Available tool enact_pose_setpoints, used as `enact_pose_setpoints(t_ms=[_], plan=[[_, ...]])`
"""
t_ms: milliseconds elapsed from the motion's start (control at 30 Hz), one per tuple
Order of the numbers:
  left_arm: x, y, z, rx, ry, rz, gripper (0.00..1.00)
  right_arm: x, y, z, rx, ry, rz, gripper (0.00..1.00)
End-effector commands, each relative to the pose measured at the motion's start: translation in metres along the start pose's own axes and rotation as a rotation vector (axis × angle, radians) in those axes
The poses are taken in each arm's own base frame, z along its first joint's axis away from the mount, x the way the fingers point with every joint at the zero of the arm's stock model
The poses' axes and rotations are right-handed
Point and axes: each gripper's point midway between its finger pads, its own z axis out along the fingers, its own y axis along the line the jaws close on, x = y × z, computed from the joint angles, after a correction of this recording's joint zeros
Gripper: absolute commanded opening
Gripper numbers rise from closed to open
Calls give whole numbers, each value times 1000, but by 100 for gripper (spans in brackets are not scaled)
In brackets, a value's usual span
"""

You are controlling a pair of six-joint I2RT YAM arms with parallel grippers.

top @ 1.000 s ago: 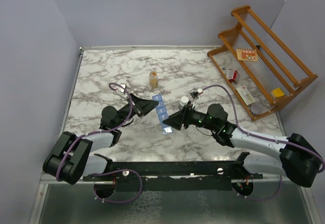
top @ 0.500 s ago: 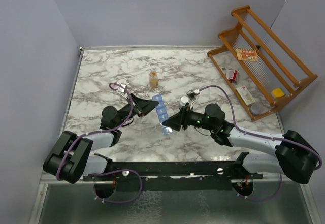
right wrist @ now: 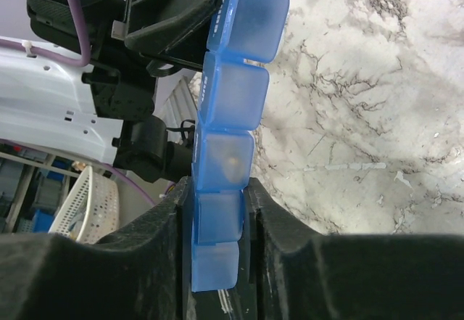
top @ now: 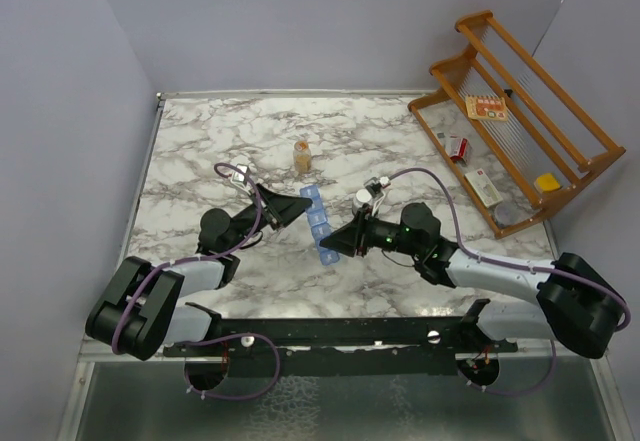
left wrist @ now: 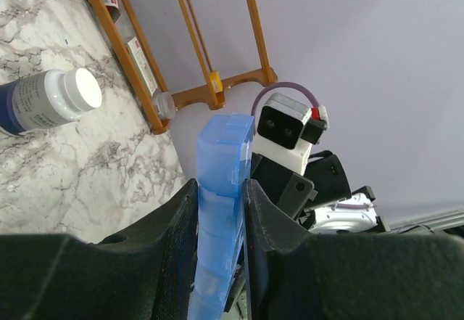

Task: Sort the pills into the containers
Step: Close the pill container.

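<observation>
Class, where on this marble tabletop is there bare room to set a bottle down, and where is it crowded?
Bare: the far left corner beyond the small amber bottle, and the stretch between it and the wooden rack. Crowded: the middle, around the translucent blue pill strip.

Translucent blue containers (top: 318, 223) strip clamped at both ends

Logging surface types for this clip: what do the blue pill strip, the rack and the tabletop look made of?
Pill strip: translucent blue plastic, frosted lids; light shows through the compartments. Rack: wood, glossy orange-brown finish, probably varnished. Tabletop: white with grey veining, marble or a marble-look laminate; cannot tell which.
</observation>
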Motion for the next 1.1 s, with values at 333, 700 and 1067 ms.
enact_pose_setpoints(t_ms=[333, 700, 1067], plan=[[-3, -5, 1, 25, -17, 24, 7, -17, 22, 0, -72, -33, -62, 42], [1, 8, -4, -11, -12, 31, 7, -30, 20, -6, -31, -98, -97, 73], [-4, 26, -9, -107, -47, 124, 7, -46, -19, -26, 242, -150, -197, 73]])
